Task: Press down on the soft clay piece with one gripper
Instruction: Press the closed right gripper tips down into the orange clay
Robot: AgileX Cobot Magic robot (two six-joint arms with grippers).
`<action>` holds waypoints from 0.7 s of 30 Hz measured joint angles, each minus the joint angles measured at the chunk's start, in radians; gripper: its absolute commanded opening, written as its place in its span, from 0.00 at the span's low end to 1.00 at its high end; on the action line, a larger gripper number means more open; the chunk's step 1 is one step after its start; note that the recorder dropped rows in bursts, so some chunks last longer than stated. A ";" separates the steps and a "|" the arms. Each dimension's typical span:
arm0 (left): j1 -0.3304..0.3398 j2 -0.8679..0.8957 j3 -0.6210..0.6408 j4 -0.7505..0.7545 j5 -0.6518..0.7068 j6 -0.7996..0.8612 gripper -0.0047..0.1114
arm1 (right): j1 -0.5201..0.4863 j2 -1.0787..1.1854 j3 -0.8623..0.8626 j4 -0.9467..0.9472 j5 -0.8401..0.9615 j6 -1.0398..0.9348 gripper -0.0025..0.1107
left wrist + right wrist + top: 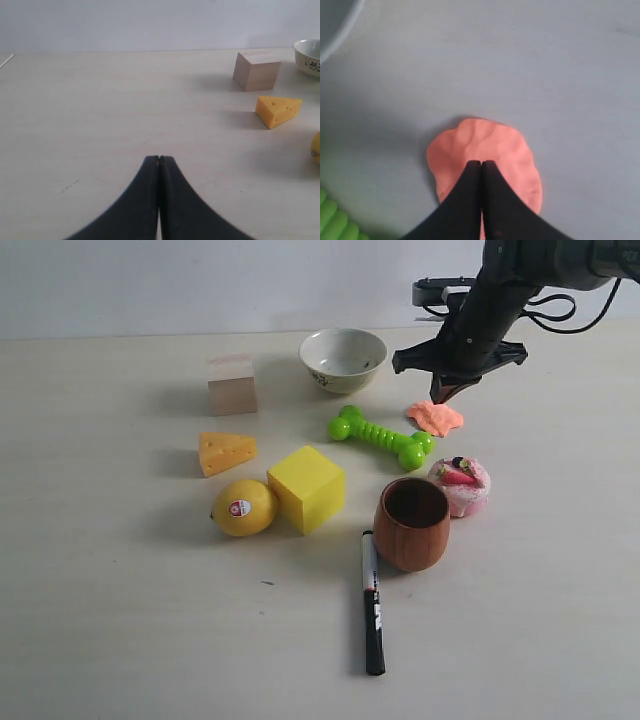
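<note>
The soft clay piece (pixel 436 418) is a flat salmon-orange blob with lumpy edges, lying on the table right of the green bone toy (pixel 381 437). My right gripper (pixel 441 395) hangs over its far edge with both fingers pressed together, shut on nothing. In the right wrist view the clay (pixel 485 147) fills the middle, and the right gripper's tips (pixel 481 163) point at its centre; I cannot tell whether they touch it. My left gripper (pixel 159 158) is shut and empty over bare table, out of sight in the exterior view.
A pale bowl (pixel 343 359) stands behind the bone. A pink cupcake toy (pixel 460 485) and a wooden cup (pixel 412 523) sit in front of the clay. A wooden block (pixel 232 384), cheese wedge (pixel 226 452), lemon (pixel 244 507), yellow cube (pixel 307 488) and black marker (pixel 372 602) lie to the left.
</note>
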 measured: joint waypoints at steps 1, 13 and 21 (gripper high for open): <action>0.000 0.000 0.000 0.000 0.000 0.000 0.04 | 0.000 0.005 0.000 0.002 0.004 0.000 0.02; 0.000 0.000 0.000 0.000 0.000 0.000 0.04 | 0.000 0.056 -0.017 0.025 0.036 0.000 0.02; 0.000 0.000 0.000 0.000 0.000 0.000 0.04 | 0.000 0.079 -0.031 0.029 0.051 0.000 0.02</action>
